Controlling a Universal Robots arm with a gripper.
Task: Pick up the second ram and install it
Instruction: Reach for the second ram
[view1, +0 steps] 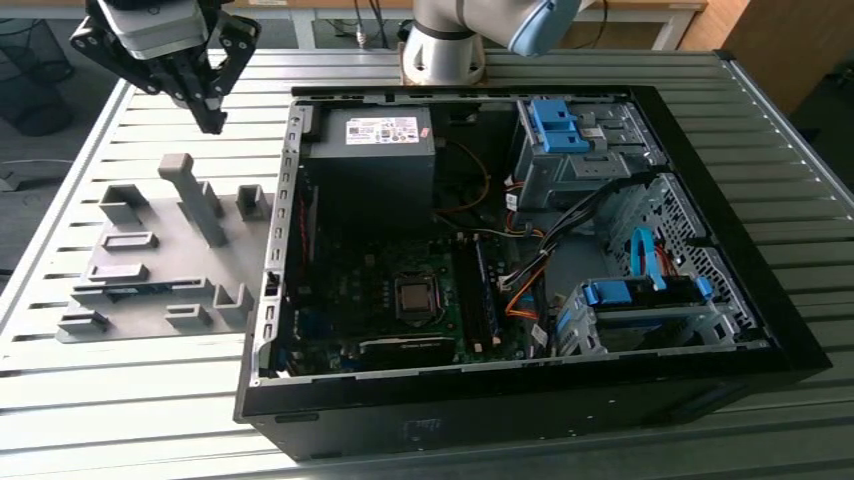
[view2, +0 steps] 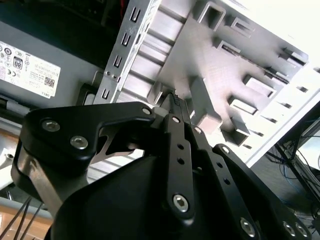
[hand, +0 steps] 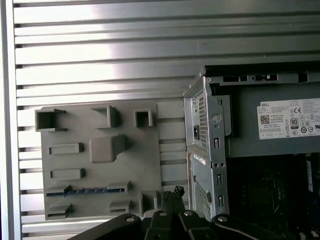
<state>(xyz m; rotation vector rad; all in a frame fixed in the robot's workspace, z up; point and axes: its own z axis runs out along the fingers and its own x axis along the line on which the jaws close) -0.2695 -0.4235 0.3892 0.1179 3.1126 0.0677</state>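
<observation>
The second ram (hand: 85, 190) is a thin blue-green strip lying on edge between two low grey blocks of the grey holder plate (hand: 145, 150), on the side of the plate nearest the exterior camera. In the exterior view the ram (view1: 140, 288) sits low on the plate (view1: 147, 225), at the exterior view's left of the open computer case (view1: 534, 400). My gripper (view1: 211, 122) hangs above the plate's edge next to the open case, fingers pointing down and shut with nothing between them. Both wrist views show the closed tips (hand: 172, 191) (view2: 175, 97) high above the plate, well apart from the ram.
A tall grey block (view1: 194, 195) rises from the plate among several lower holders. The case lies open with its power supply (view1: 374, 150), motherboard (view1: 400, 300), cables and bright blue drive latches (view1: 558, 125). The arm's base (view1: 447, 55) stands behind it on the slatted metal table (view1: 134, 400).
</observation>
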